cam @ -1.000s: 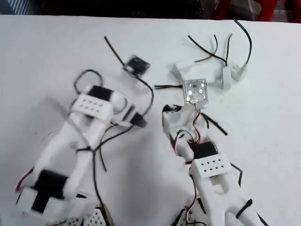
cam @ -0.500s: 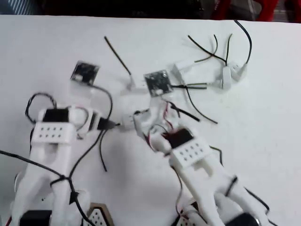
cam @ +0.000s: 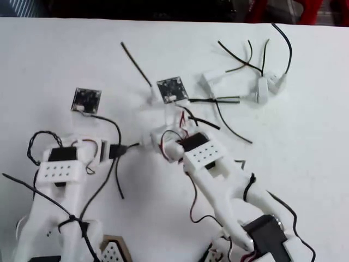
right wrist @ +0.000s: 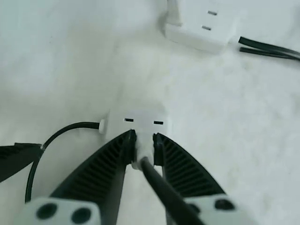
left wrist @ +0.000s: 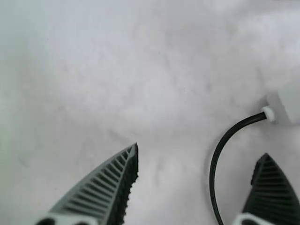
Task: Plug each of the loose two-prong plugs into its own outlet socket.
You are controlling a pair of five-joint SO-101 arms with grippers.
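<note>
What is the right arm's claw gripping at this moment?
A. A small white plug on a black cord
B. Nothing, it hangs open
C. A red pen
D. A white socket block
A: in the right wrist view the right claw is closed on the small white plug on a black cord, right beside a white socket block with two slots.

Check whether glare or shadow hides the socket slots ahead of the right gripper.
Right wrist view: even light, no glare; both slots on the white rectangular outlet socket show dark, unshadowed, beyond the right gripper. High view: only faint shadows on the white table.
</note>
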